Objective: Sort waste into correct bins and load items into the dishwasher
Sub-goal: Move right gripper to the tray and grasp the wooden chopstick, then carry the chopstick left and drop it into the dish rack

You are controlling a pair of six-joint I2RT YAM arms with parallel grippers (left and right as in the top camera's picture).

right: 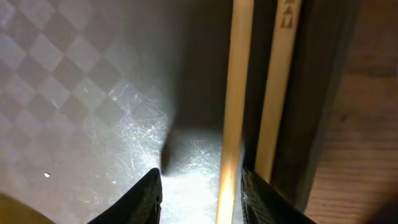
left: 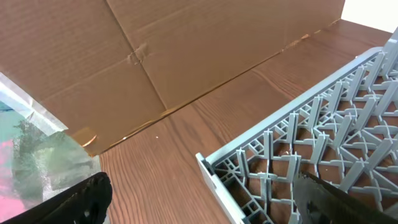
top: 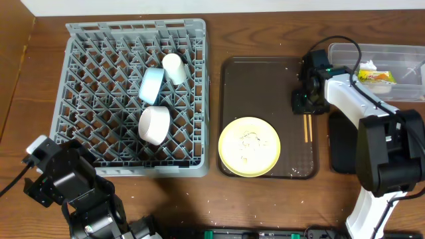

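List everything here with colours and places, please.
dish rack: 1, grey, left
cup: 1, white, in rack
light blue bowl: 1, in rack
white bowl: 1, in rack
serving tray: 1, dark brown, centre
plate: 1, yellow, on serving tray
rice grains: few, white, on plate
chopsticks: 2, wooden, on serving tray
tub: 1, clear, far right
wrapper: 1, white, yellow-green, in tub
shallow tray: 1, black, right edge
left pincer: black, open, near rack corner
right pincer: black, open, over chopsticks

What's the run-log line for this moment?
right gripper: open over chopsticks on brown tray | left gripper: open, by dish rack corner | racked: white cup, blue bowl, pale bowl | yellow plate: on tray
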